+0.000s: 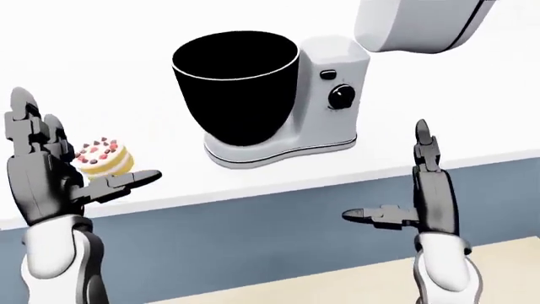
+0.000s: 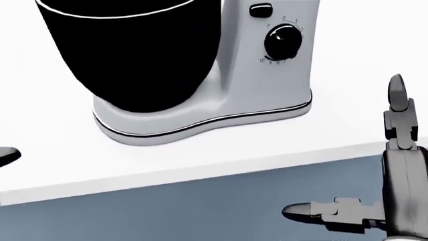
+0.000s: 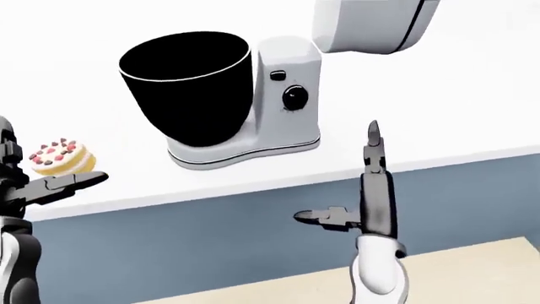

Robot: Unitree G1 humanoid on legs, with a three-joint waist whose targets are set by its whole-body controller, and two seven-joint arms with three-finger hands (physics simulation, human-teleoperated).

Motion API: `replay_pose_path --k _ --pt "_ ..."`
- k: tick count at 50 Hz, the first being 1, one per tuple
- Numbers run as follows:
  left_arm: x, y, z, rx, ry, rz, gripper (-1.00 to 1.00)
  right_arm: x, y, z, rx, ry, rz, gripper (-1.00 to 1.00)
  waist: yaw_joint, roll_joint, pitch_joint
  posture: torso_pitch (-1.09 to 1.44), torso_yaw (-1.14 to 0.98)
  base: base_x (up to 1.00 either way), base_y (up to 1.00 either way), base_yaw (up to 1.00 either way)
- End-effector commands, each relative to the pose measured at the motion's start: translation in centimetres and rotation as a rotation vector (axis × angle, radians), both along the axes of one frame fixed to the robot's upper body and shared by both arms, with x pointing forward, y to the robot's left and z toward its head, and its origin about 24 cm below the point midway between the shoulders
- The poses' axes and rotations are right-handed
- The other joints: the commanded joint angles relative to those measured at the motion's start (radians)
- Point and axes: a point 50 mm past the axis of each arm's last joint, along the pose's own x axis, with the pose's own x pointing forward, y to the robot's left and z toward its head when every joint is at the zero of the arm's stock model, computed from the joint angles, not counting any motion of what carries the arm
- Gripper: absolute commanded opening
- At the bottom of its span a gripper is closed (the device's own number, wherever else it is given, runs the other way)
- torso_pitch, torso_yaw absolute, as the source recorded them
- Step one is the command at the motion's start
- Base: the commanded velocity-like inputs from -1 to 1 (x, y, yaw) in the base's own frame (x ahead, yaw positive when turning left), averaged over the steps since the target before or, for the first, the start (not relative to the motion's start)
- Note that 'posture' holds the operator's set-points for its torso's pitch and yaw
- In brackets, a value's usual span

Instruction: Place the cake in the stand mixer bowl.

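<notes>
A small layered cake (image 1: pixel 103 156) topped with berries sits on the white counter (image 1: pixel 169 183), to the left of the stand mixer. The mixer's black bowl (image 1: pixel 236 88) stands open-topped on the white mixer base (image 1: pixel 333 95), and the mixer head (image 1: pixel 418 25) is tilted up at the top right. My left hand (image 1: pixel 84 139) is open right beside the cake, fingers up and thumb stretched under it in the left-eye view; I cannot tell if they touch. My right hand (image 1: pixel 383 170) is open below the counter edge, to the right of the mixer. The head view does not show the cake.
A blue cabinet face (image 1: pixel 253 234) runs below the counter edge, with tan floor (image 1: pixel 337 285) at the bottom. The mixer's speed dial (image 2: pixel 281 40) faces me. Only my left thumb tip (image 2: pixel 6 155) shows at the head view's left edge.
</notes>
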Motion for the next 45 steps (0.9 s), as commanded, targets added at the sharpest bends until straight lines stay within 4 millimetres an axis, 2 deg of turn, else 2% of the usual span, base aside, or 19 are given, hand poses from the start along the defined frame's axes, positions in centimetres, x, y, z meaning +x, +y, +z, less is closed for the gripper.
replay_pose_path --k 1,10,14,22,26,45 --pt "-0.8 0.6 1.6 0.064 -0.096 0.029 1.00 -0.4 0.3 1.6 -0.022 -0.099 0.013 1.00 0.002 -0.001 -0.021 0.00 0.00 0.00 0.00 0.00" --pt "-0.1 3.0 1.2 0.085 -0.085 0.111 1.00 -0.2 0.5 1.7 -0.024 -0.106 0.026 1.00 -0.006 0.008 -0.027 0.00 0.00 0.00 0.00 0.00" --pt "0.7 4.6 0.4 0.082 -0.061 0.147 1.00 -0.1 0.6 1.7 -0.024 -0.109 0.032 1.00 -0.007 0.010 -0.025 0.00 0.00 0.00 0.00 0.00" --pt "2.1 5.9 -1.3 0.054 -0.007 0.173 1.00 0.0 0.8 1.7 -0.022 -0.108 0.038 1.00 -0.010 0.016 -0.023 0.00 0.00 0.00 0.00 0.00" --pt "2.6 5.9 -2.2 0.052 0.010 0.174 1.00 0.0 0.8 1.7 -0.021 -0.109 0.039 1.00 -0.011 0.017 -0.023 0.00 0.00 0.00 0.00 0.00" --pt "3.9 5.6 -4.3 0.053 0.063 0.161 1.00 -0.1 0.9 2.1 -0.026 -0.116 0.045 1.00 -0.011 0.020 -0.027 0.00 0.00 0.00 0.00 0.00"
